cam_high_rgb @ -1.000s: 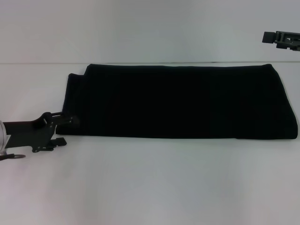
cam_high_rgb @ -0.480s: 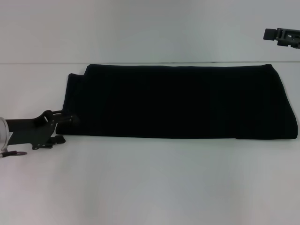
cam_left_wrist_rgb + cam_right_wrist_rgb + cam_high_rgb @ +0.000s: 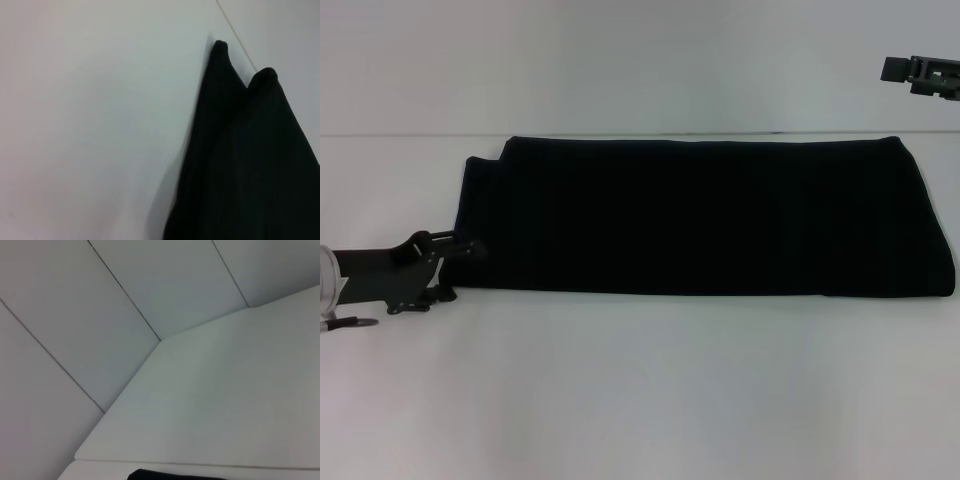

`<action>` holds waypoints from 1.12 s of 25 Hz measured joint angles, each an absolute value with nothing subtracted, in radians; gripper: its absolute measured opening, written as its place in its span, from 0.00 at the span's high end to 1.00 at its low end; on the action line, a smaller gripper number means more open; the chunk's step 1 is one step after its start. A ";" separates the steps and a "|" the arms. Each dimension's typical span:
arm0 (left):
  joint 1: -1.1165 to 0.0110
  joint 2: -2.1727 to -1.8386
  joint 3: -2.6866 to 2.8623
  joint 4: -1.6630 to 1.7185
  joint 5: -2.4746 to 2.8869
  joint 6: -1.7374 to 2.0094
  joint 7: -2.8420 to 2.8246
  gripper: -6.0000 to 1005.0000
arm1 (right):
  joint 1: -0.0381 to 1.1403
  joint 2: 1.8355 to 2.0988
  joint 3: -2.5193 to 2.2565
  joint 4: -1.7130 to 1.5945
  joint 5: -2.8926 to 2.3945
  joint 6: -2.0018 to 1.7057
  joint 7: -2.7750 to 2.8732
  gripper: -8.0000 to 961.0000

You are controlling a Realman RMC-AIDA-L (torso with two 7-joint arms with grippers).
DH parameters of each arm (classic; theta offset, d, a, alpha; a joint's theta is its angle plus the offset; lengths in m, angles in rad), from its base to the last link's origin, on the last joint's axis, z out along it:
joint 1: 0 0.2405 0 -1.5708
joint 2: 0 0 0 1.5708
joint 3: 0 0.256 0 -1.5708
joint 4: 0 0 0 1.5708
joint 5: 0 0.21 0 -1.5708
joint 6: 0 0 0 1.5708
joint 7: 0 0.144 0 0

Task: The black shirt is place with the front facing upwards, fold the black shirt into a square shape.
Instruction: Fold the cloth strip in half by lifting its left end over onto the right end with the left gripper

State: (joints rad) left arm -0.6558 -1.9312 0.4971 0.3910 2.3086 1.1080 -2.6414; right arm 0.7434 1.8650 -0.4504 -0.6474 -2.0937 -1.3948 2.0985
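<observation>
The black shirt (image 3: 710, 215) lies on the white table, folded into a long, wide band with no print showing. My left gripper (image 3: 457, 270) is at the band's near left corner, open. One finger lies over the cloth edge and the other sits on the table just in front of it. The left wrist view shows the shirt's (image 3: 250, 160) left end with two pointed corners. My right gripper (image 3: 918, 75) hangs above the table's far right, away from the shirt. A sliver of the shirt (image 3: 170, 475) shows in the right wrist view.
The white table (image 3: 640, 390) spreads wide in front of the shirt, and its far edge (image 3: 420, 136) runs just behind it. Behind the table is a pale panelled wall (image 3: 75, 315).
My left gripper has crept a little away from me along the shirt's left corner, and its near finger has drawn closer to the cloth. The shirt and the right arm have barely moved.
</observation>
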 joint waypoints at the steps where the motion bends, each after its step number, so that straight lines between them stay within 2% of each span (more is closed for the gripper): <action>1: -0.657 -1.931 0.497 0.391 2.309 1.106 -2.641 0.14 | 0.743 1.865 -0.449 -0.647 -2.093 -1.395 2.098 0.08; 28: -0.707 -1.928 0.528 0.393 2.308 1.048 -2.627 0.14 | 0.735 1.863 -0.442 -0.647 -2.068 -1.399 2.098 0.08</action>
